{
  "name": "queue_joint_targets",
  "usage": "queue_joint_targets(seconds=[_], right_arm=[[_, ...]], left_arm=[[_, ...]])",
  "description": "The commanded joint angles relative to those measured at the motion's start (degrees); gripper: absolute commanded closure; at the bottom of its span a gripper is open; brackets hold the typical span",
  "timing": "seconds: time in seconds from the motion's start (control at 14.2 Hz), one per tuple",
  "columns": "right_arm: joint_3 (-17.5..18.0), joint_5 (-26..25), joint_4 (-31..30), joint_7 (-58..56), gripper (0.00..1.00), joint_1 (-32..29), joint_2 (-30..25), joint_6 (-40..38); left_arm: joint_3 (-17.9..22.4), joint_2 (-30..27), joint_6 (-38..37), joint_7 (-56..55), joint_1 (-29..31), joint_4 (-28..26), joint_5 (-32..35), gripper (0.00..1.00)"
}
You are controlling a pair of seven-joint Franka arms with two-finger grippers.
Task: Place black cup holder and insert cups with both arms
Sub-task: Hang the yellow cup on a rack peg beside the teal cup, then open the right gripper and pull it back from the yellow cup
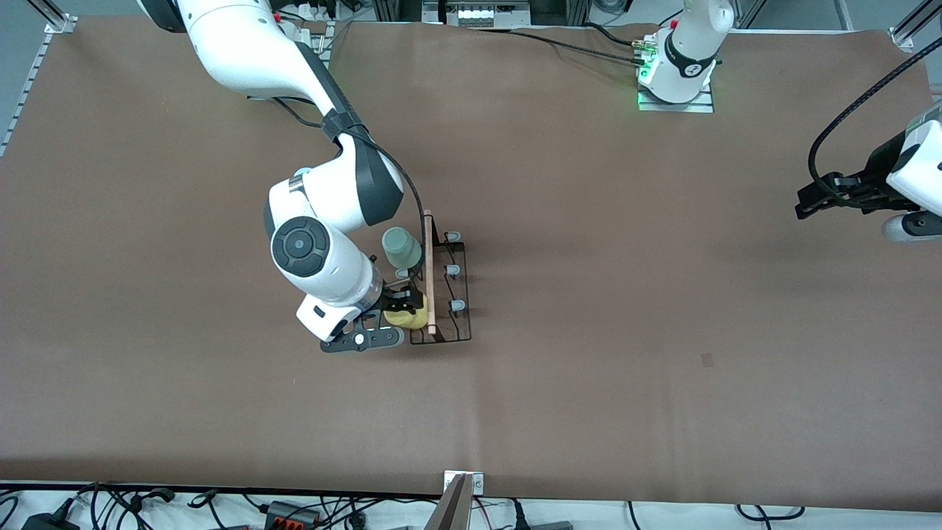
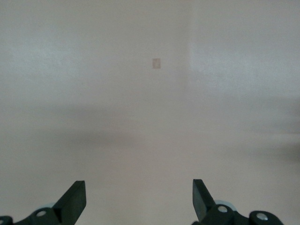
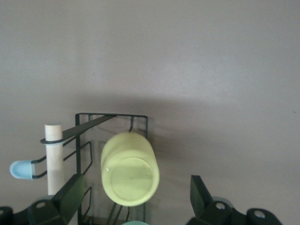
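Observation:
The black cup holder (image 1: pixel 449 294) stands at the table's middle, its wooden rod handle (image 1: pixel 429 272) running toward the front camera. A pale green cup (image 1: pixel 401 248) sits upside down on a peg on the side toward the right arm's end. A yellow cup (image 1: pixel 409 318) sits upside down on the peg nearest the camera. My right gripper (image 1: pixel 403 303) is over the yellow cup (image 3: pixel 130 168), open, fingers (image 3: pixel 70 194) apart from it on either side. The holder (image 3: pixel 112 117) and a grey-tipped peg (image 3: pixel 21 168) show there too. My left gripper (image 1: pixel 813 200) waits open and empty (image 2: pixel 139 197). The light blue cup is out of view.
The left arm's base (image 1: pixel 677 70) stands at the table's back edge. A small tape mark (image 1: pixel 706 359) lies on the brown table top and also shows in the left wrist view (image 2: pixel 156 63). A metal bracket (image 1: pixel 464 486) and cables run along the front edge.

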Motion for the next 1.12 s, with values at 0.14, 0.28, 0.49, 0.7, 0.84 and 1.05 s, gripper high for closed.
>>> queue_joint_targets(seconds=[0.14,0.28,0.49,0.7,0.84,1.05], right_arm=[[-6.2,-2.3,0.3,0.1,0.0,0.1,-5.1,-7.1],[-8.3,-4.3,0.3,-1.0,0.0,-0.8,-7.0,-9.3],[-11.3,-4.3,0.3,-5.6,0.0,-2.7,-9.5,-13.1],[-11.0,-3.9,0.3,-9.4,0.0,-7.5,-10.6,-15.6],[-10.7,-3.2,-0.3,-13.3,0.0,-10.3,-12.0,-15.5],[-9.9,-0.3,-1.5,-14.4,0.0,-15.4,-13.5,-16.0]], left_arm=[[0.1,0.0,-0.8,1.4,0.2,0.6,-0.1,0.0],[0.1,0.0,-0.9,1.4,0.2,0.7,-0.1,0.0],[0.1,0.0,-0.8,1.4,0.2,0.6,-0.1,0.0],[0.1,0.0,-0.9,1.4,0.2,0.6,-0.1,0.0],[0.1,0.0,-0.8,1.4,0.2,0.6,-0.1,0.0],[0.1,0.0,-0.8,1.4,0.2,0.6,-0.1,0.0]])
